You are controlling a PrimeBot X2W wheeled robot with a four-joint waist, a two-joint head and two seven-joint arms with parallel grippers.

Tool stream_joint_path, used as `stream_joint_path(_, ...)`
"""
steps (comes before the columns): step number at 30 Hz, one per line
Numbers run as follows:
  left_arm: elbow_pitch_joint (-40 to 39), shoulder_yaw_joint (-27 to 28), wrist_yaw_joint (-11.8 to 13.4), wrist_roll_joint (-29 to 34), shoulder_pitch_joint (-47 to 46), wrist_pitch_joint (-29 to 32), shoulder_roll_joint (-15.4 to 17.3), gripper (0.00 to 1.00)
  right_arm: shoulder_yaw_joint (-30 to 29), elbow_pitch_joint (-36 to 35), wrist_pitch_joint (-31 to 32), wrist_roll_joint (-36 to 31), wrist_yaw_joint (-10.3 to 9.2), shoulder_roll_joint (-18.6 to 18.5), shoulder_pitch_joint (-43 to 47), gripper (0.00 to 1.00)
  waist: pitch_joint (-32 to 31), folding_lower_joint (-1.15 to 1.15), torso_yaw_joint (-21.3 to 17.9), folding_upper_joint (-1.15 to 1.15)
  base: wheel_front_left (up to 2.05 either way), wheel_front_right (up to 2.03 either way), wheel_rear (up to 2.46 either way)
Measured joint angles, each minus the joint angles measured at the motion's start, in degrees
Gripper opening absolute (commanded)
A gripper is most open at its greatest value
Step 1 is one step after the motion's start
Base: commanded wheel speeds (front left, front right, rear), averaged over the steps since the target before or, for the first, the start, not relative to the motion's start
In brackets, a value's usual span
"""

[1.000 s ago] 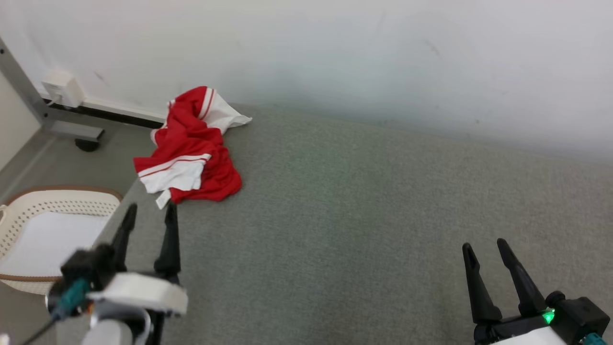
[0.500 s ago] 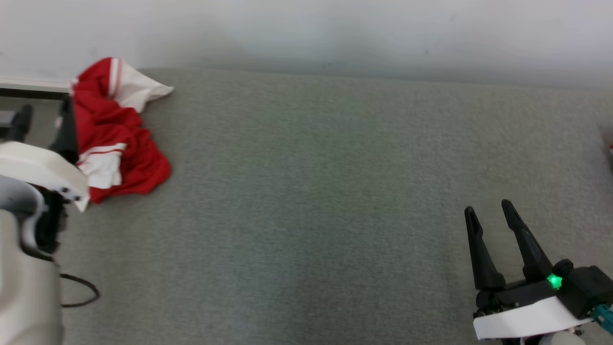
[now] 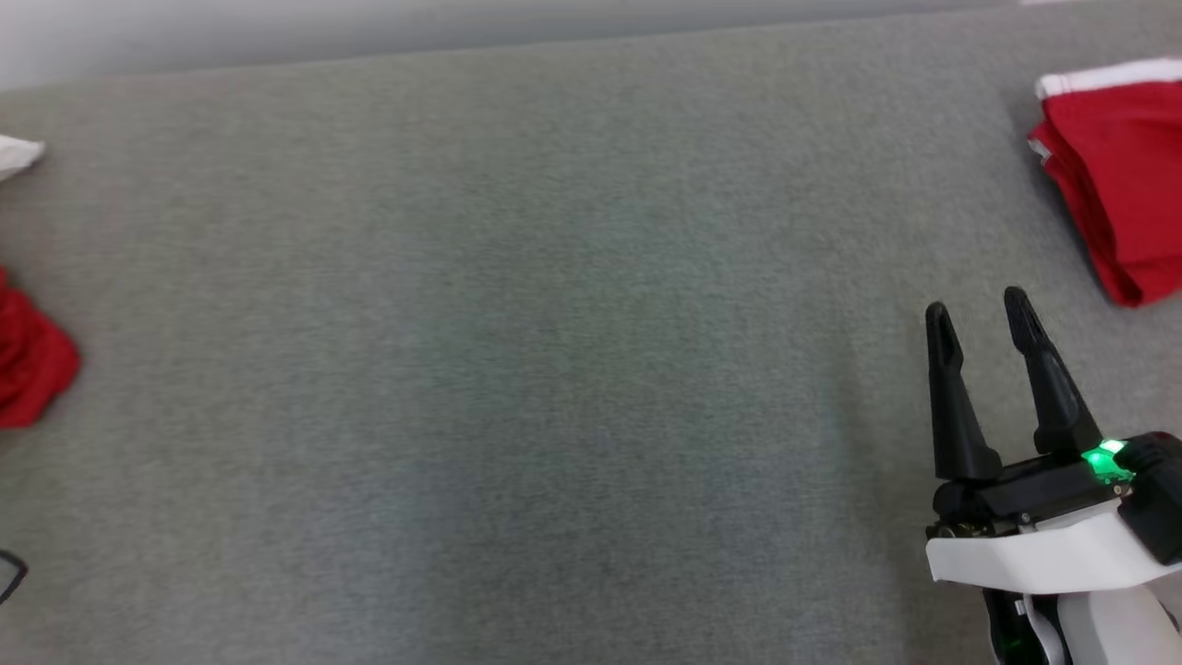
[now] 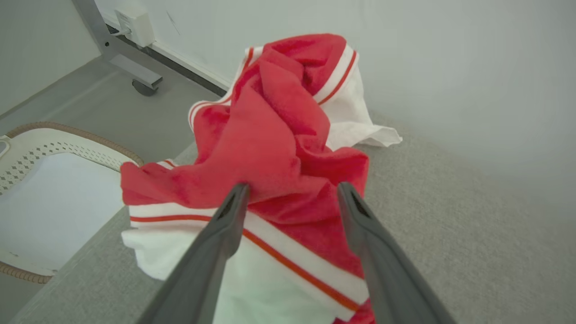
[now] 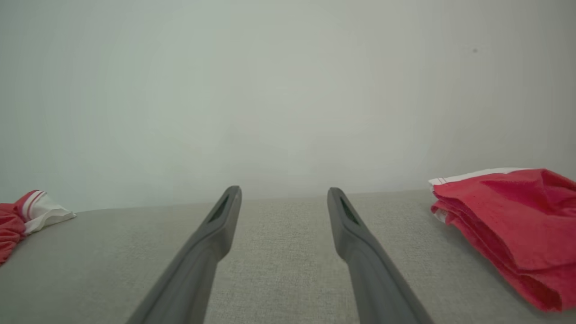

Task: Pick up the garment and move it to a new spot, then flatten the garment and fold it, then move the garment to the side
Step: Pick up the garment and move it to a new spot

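Observation:
A crumpled red and white garment (image 4: 279, 148) lies at the left end of the grey surface; its edge shows in the head view (image 3: 28, 360) and in the right wrist view (image 5: 18, 216). My left gripper (image 4: 290, 191) is open, fingers spread just above the red folds, tips close to the cloth; I cannot tell whether they touch. My right gripper (image 3: 977, 309) is open over bare surface at the lower right, also seen from its own wrist (image 5: 284, 192).
A folded red garment (image 3: 1117, 175) lies at the right end of the grey surface (image 3: 554, 323), right of my right gripper (image 5: 508, 225). Left of the surface stand a white basket (image 4: 54, 180) and a grey frame leg with a wheel (image 4: 135, 78). A pale wall is behind.
The head camera has swung right, so the crumpled garment and left arm slid out at the left and the folded red garment came in at the right. Both grippers stay open.

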Motion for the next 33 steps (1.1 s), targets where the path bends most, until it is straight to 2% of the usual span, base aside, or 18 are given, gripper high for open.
stream_joint_path(7,9.0,-1.6,1.3,1.6,-0.9,3.4,4.5,1.00,-0.8,-1.1,0.0,0.0,0.00,0.4,-0.4,1.00,3.9,0.00,-4.5,0.00,0.00,0.00,0.00)
stream_joint_path(11,11.5,-2.6,0.7,2.0,-3.2,6.1,6.5,1.00,-1.3,-1.2,0.0,0.0,0.00,0.7,-0.4,1.00,5.3,-0.01,-5.6,0.00,0.00,0.00,0.00)
stream_joint_path(12,12.0,-2.9,0.5,2.0,-3.7,6.2,6.7,0.96,-1.4,-1.2,0.0,0.0,0.00,0.8,-0.4,1.00,5.5,-0.01,-5.6,0.00,0.00,0.00,0.00)
stream_joint_path(13,12.3,-2.9,0.2,2.0,-4.0,6.2,6.7,0.49,-1.5,-1.2,0.0,-0.1,0.00,0.8,-0.4,1.00,5.5,-0.01,-5.6,0.00,0.00,0.00,0.00)
stream_joint_path(15,13.2,-3.1,-0.3,2.0,-4.7,6.2,6.7,0.00,-1.6,-1.2,0.0,-0.3,0.00,0.9,-0.5,1.00,5.5,-0.01,-5.3,0.00,0.00,0.00,0.00)
stream_joint_path(22,15.4,-4.6,-2.1,1.9,-4.9,2.7,5.5,0.00,-1.4,-0.1,0.0,-0.4,0.00,1.1,-0.6,1.00,2.5,0.00,-4.5,0.00,0.00,0.00,0.00)
stream_joint_path(33,13.3,-12.7,-6.2,6.4,-6.5,-1.5,3.8,0.00,-0.6,2.3,0.0,-0.3,0.00,0.7,2.1,1.00,-8.3,-0.01,-2.6,0.00,0.00,0.00,0.00)
